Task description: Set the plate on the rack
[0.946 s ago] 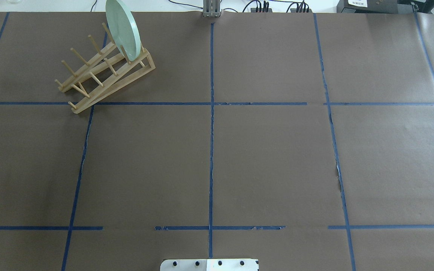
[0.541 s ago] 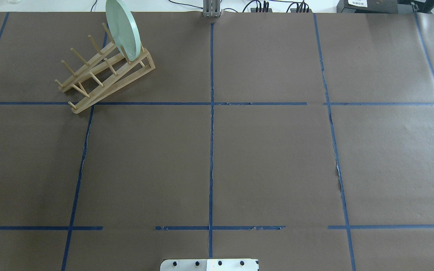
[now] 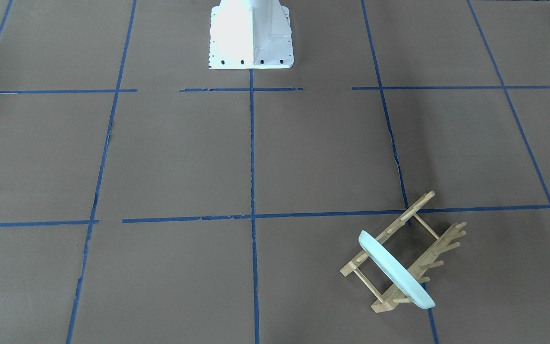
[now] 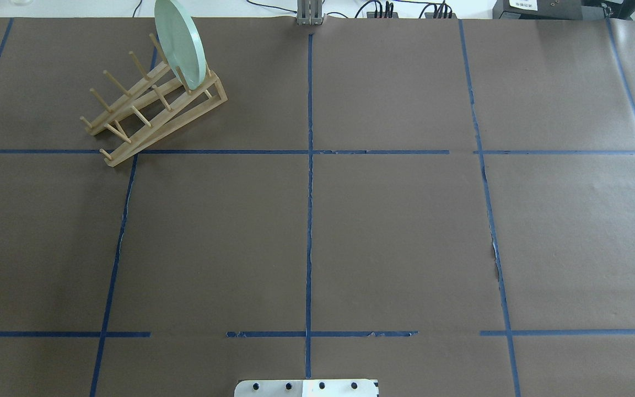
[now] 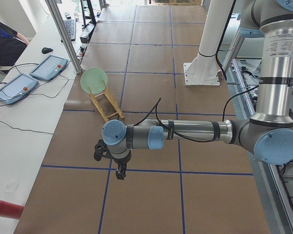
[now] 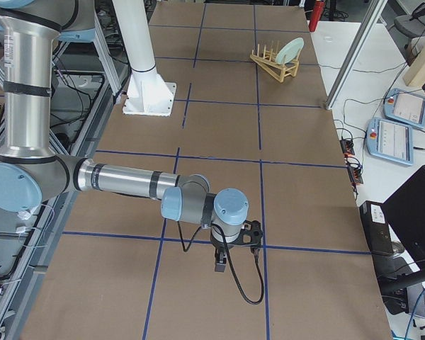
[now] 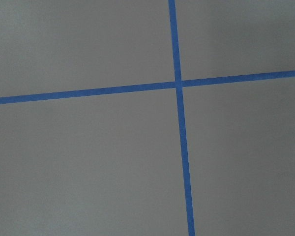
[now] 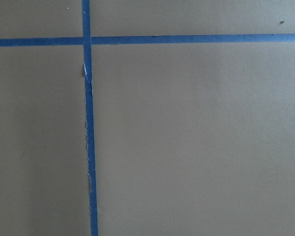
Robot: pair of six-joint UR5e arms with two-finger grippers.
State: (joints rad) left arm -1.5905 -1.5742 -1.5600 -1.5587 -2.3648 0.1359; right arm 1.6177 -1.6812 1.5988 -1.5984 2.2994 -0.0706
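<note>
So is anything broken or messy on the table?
Nothing is spilled. The round mint-green plate stands on edge in the end slot of the light wooden peg rack, which sits crooked to the blue tape lines. One tape line is ragged and torn.

One plate (image 4: 179,41), one rack (image 4: 127,148), two arms (image 5: 185,131), two tablets (image 5: 50,67), one mouse (image 5: 47,49).

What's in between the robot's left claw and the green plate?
Between the left claw and the plate, only brown table paper crossed by a blue tape line, then the rack. The exterior left view shows this.
</note>
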